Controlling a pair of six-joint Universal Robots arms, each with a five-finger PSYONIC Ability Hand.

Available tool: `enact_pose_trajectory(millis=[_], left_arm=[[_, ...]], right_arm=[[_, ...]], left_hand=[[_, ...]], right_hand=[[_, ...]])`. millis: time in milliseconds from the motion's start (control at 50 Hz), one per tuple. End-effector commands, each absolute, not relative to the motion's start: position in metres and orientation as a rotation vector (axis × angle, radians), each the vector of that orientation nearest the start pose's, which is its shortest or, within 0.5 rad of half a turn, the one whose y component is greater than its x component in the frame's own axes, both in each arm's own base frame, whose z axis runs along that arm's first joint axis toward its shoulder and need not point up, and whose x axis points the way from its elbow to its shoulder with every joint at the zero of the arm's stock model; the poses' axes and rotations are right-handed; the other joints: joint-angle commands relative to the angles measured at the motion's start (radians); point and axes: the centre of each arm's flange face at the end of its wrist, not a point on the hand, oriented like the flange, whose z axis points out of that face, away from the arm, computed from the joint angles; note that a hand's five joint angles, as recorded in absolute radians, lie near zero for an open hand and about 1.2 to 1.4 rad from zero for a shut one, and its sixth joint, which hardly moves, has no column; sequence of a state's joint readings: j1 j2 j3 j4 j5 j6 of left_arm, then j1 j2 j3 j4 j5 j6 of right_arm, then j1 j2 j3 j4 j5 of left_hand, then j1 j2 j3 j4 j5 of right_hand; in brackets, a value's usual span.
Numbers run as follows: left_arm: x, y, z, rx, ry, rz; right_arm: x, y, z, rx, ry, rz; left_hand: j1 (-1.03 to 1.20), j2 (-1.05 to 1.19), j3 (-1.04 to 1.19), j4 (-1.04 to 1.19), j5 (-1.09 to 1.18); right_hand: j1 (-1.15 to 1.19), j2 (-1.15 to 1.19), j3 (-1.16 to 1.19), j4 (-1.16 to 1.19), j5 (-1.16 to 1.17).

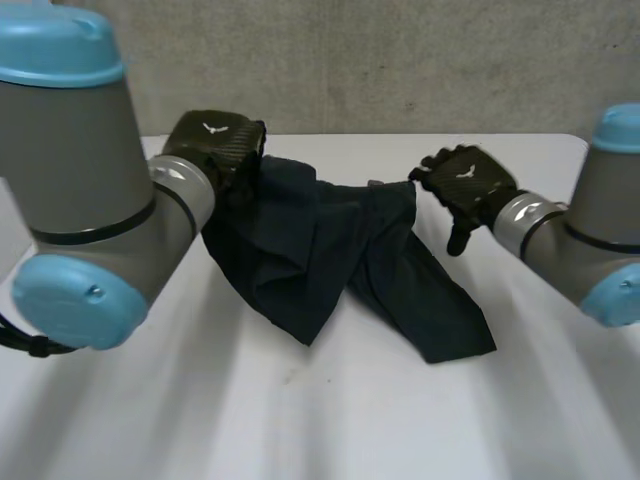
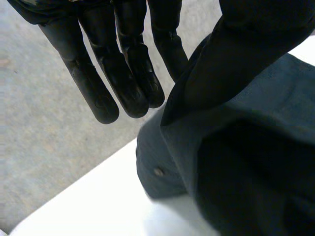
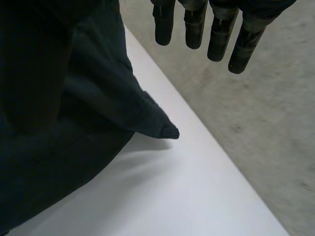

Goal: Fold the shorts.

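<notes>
Dark navy shorts hang bunched between my two hands near the table's far edge, their lower folds resting on the white table. My left hand is at the shorts' left upper corner. In its wrist view its fingers are straight, and the cloth runs up into the thumb side, pinched there. My right hand is at the right upper corner. Its fingers are straight and apart from the cloth, which rises beside its thumb side. A pointed corner sticks out above the table.
The table's far edge runs just under both hands, with grey floor beyond it. A small button shows on the shorts' hem near the left hand. Bare white table lies in front of the shorts.
</notes>
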State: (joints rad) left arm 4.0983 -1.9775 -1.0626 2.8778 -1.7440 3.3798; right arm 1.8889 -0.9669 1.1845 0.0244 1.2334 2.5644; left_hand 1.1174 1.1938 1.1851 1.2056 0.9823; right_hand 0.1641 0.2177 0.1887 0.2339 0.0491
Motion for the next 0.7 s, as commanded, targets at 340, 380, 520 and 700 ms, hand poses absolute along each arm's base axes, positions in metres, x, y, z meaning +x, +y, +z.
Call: enact_pose_trajectory(millis=[340,380,520,700], left_arm=[[-0.307,-0.252,0.329,0.765,2.23,-2.251],[-0.307,-0.254,0.331,0.756,2.221,-2.262],[-0.307,-0.254,0.334,0.752,2.211,-2.278],[-0.308,-0.253,0.333,0.756,2.213,-2.281]], right_arm=[[0.335,-0.334,0.161,-1.254,1.845,-1.998],[0.334,-0.334,0.166,-1.233,1.853,-2.008],[0.328,-0.339,0.192,-1.163,1.887,-2.078],[0.335,-0.33,0.169,-1.284,1.827,-1.797]], left_hand=[[0.279,0.202,0.211,0.191,0.239],[0.279,0.202,0.211,0.191,0.239],[0.279,0.202,0.211,0.191,0.239],[0.279,0.202,0.211,0.191,0.239]], right_hand=[[1.232,1.179,1.208,1.162,1.173],[1.232,1.179,1.208,1.162,1.173],[0.191,0.137,0.166,0.121,0.131],[0.206,0.152,0.181,0.136,0.146]])
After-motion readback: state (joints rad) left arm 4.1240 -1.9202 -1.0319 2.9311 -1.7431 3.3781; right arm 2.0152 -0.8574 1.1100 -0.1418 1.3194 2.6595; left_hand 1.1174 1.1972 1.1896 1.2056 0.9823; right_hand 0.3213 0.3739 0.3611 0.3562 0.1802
